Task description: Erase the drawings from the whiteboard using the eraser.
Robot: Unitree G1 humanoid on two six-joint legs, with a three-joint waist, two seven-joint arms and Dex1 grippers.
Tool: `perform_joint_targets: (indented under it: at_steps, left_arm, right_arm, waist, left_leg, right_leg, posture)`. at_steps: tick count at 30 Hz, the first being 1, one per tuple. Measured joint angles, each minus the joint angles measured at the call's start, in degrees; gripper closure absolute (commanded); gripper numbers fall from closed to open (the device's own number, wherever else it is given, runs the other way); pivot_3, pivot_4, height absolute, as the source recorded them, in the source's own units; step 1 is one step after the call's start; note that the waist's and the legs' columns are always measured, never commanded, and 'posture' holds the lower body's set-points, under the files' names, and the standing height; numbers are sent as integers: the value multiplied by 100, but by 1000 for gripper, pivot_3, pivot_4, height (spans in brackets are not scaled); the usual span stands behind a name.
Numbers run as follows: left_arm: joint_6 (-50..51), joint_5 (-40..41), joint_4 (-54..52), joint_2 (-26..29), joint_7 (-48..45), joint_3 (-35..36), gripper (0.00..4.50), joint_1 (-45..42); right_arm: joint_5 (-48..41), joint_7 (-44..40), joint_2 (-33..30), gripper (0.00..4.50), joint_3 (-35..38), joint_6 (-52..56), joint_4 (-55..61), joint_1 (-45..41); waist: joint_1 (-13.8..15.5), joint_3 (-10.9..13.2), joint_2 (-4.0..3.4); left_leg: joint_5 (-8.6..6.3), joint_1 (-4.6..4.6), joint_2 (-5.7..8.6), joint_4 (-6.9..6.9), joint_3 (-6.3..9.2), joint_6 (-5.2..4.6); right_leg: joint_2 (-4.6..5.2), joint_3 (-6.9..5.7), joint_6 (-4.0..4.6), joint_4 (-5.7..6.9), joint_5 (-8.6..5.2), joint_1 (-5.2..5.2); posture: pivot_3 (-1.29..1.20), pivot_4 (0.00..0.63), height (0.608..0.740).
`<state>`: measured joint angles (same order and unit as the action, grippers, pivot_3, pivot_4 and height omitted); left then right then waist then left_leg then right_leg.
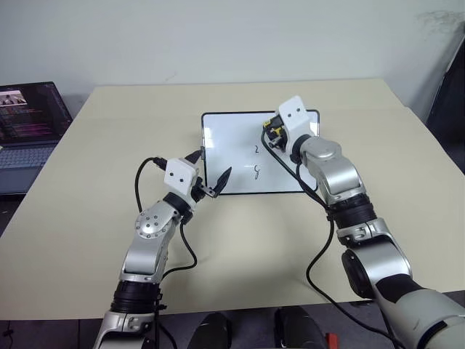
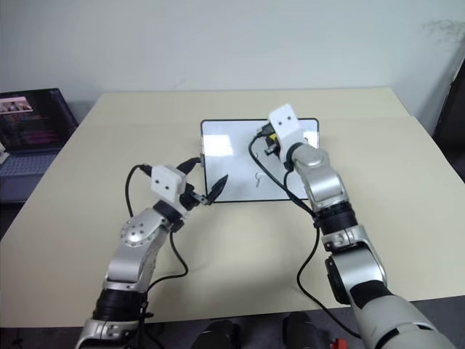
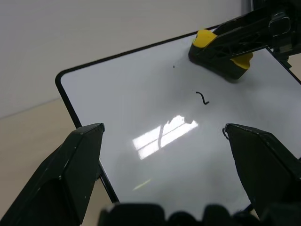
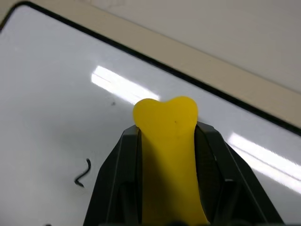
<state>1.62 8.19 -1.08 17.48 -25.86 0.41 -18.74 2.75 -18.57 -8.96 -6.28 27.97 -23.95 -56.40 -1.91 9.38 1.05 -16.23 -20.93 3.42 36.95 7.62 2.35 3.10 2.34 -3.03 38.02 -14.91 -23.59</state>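
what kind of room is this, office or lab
Probably an office or lab workspace: a plain beige table, an open laptop showing code-like text at its edge, and bare white walls behind.

Both arms were silver-grey metal with rounded, glossy joint housings and black ribbed collars between the segments. Each wrist carried a small white box with two dark dots on its face. Loose black cables looped alongside each forearm. The left gripper (image 1: 211,177) and right gripper (image 1: 272,135) each had two black tapered fingers.
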Motion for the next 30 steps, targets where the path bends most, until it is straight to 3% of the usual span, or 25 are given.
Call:
perform_joint_targets:
  at_steps: [18,24,30]
  left_arm:
    - [-310,-48,1042,-165,-246,-184,0,-764]
    - [-332,-55,1120,-194,-249,-229,0,-789]
    - [-344,-59,1125,-223,-250,-251,0,-786]
  right_arm:
    - [57,-18,346,3167,-3,-809,-1506,-793]
    - [123,-108,236,3167,-99,-970,-1420,-576]
    - [171,-270,-108,3167,-185,-841,-627,137]
  waist:
    - [-9,0,0]
    - [-10,-1,0]
    - [15,-3,2]
  left_leg:
    - [11,-15,0,-3,-5,20]
    - [11,-20,0,-2,-4,21]
    - [9,-6,2,3,5,15]
  right_leg:
    - [1,3,0,0,0,-19]
    - [2,3,0,2,0,-25]
    - [1,-4,0,5,1,-1]
  posture:
    - [0,150,740]
    - [0,150,740]
    - [0,150,740]
